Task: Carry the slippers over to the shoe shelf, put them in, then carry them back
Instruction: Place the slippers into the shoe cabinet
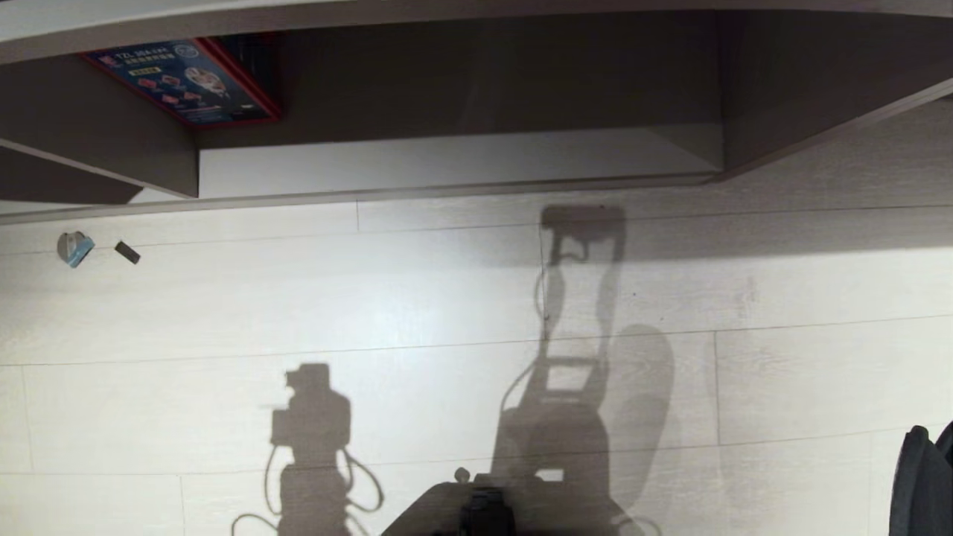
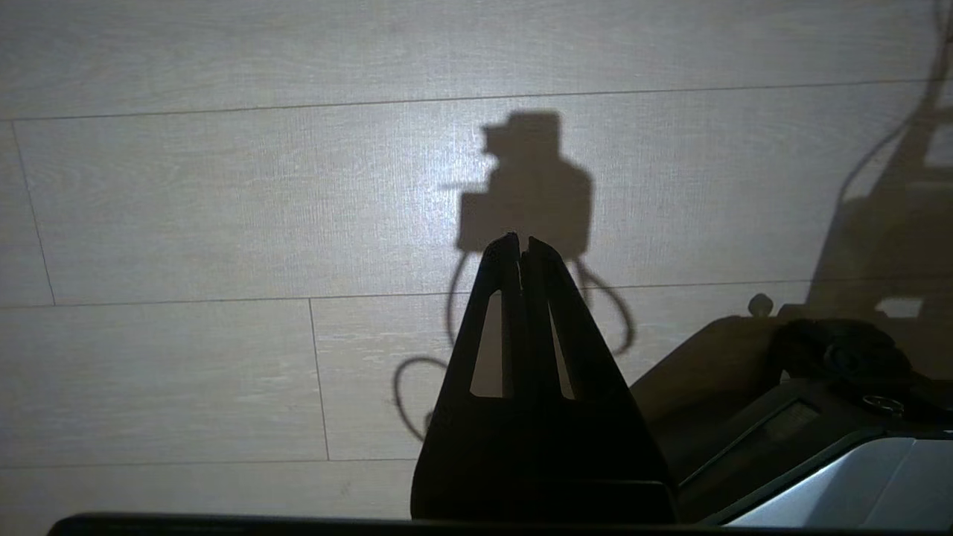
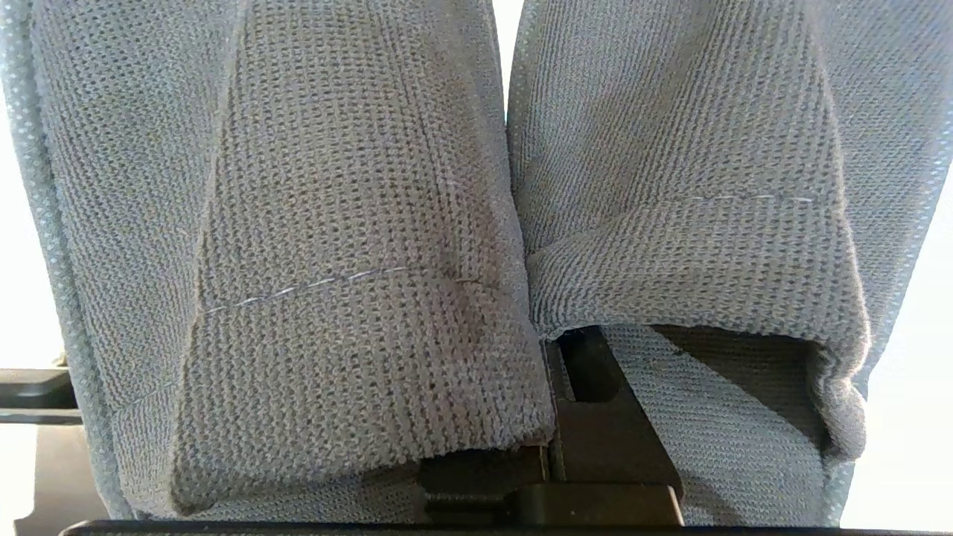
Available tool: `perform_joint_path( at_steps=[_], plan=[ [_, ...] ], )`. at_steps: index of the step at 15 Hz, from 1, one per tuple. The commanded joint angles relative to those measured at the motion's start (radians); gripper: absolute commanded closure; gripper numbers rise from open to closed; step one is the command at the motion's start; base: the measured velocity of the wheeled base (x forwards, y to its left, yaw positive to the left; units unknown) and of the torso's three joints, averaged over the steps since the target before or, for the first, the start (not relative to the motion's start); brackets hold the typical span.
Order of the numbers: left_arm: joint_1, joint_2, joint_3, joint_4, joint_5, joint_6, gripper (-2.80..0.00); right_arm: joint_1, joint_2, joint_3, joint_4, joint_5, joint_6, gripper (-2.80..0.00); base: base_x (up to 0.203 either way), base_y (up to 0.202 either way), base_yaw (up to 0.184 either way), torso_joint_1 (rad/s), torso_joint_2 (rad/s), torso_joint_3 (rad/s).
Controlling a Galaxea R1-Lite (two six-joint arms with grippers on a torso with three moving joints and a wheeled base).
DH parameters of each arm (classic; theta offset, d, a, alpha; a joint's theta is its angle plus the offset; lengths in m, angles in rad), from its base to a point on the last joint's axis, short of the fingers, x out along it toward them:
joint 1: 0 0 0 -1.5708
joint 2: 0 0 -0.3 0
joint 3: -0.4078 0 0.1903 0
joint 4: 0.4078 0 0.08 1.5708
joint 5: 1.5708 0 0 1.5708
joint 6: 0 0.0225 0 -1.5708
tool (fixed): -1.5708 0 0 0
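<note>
The slippers (image 3: pixel 357 223) are grey-blue knit fabric and fill the right wrist view, side by side with their open backs toward the camera. My right gripper (image 3: pixel 545 344) is shut on their two adjoining inner walls, one black finger (image 3: pixel 603 424) inside each slipper, tips hidden by cloth. The shoe shelf (image 1: pixel 461 82), taupe with a pale base board, runs along the far edge of the head view, its middle cubby mostly empty. My left gripper (image 2: pixel 521 244) is shut on nothing and hangs over the pale floor. Neither gripper shows clearly in the head view.
A red and blue printed box (image 1: pixel 186 78) lies in the shelf's middle cubby. A small blue-white object (image 1: pixel 74 248) and a dark scrap (image 1: pixel 127 252) sit on the floor at left. My base (image 1: pixel 476 510) is at the near edge; a dark rounded shape (image 1: pixel 923 484) is at lower right.
</note>
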Motion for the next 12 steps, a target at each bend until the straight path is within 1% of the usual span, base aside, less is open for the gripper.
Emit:
perform_joint_path(
  at_steps=[1, 12],
  plan=[
    [0.001, 0.000, 0.000, 0.000, 0.001, 0.000, 0.00, 0.000, 0.001, 0.000, 0.000, 0.000, 0.000, 0.00, 0.000, 0.000, 0.000, 0.002, 0.00, -0.205],
    [0.001, 0.002, 0.000, 0.000, 0.001, 0.000, 0.00, 0.000, 0.001, 0.000, 0.000, -0.003, -0.003, 0.00, 0.000, 0.000, 0.000, 0.002, 0.00, -0.196]
  ],
)
